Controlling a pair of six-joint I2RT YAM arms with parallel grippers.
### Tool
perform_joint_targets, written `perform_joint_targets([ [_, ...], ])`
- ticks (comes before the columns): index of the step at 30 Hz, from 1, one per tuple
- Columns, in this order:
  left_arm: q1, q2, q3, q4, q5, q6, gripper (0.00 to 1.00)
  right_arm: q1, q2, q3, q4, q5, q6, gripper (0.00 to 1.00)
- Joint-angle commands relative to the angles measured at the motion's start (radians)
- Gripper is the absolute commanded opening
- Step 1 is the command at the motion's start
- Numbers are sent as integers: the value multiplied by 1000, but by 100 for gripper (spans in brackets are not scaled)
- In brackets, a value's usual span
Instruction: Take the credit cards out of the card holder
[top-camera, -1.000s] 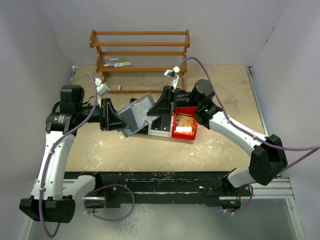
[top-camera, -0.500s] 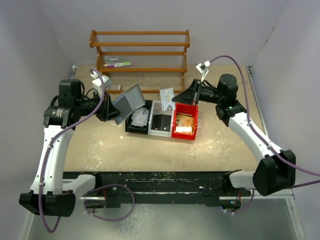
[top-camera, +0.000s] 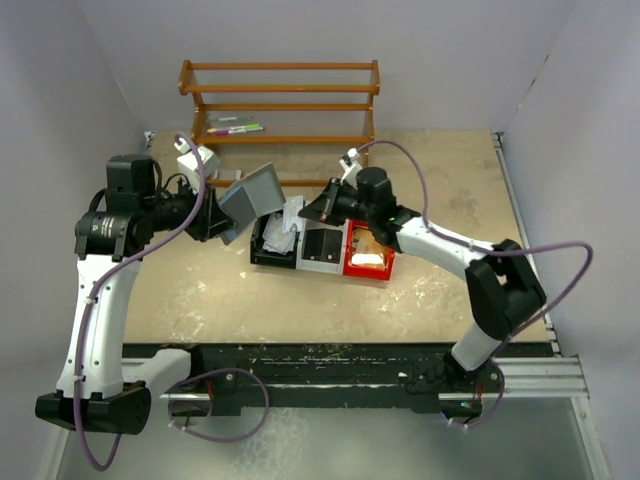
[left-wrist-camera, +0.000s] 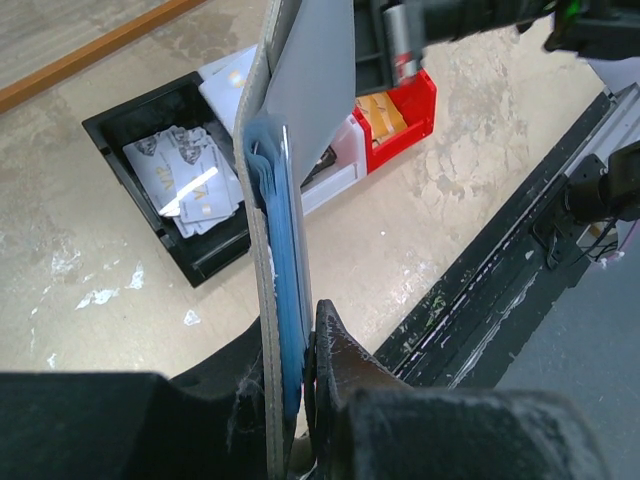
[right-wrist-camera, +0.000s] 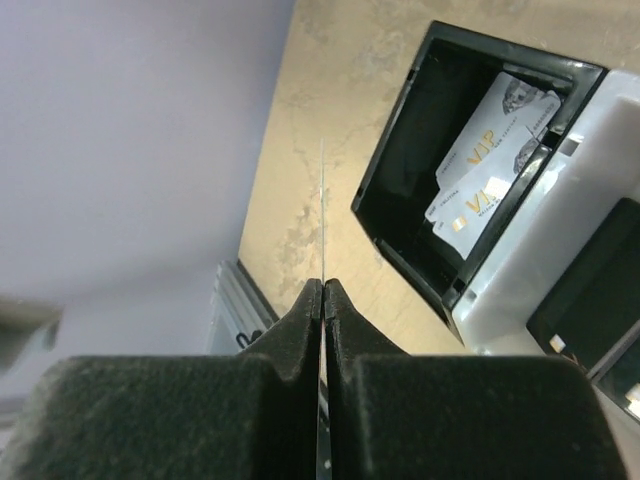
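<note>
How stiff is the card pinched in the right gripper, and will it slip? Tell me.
Probably stiff: the card stands straight out of the right gripper, no droop. Likely very light, being edge-thin. Possibly slippery: similar cards in the black bin look glossy.
</note>
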Motion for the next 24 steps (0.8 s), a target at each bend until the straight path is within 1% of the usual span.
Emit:
perform_joint_targets([
  [1,3,-23,48,-28,33,37,0,54,76,89,36,238,69,0],
  [4,2,-31,48,-48,71,44,0,89,141,136,35,300,86,0],
  [10,2,-44,48,-71,147,47,0,142,262,243,-22,399,107,0],
  [14,2,-56,48,-75,165,50,0,169,342,321,-96,450,91,0],
  [19,2,-65,51,-81,193,59,0,193,393,364,-141,507,83,0],
  [23,2,-66,52,-92,221,72,0,203,419,396,-172,521,63,0],
  [24,2,-67,52,-97,226,76,0,205,421,403,-182,521,56,3],
])
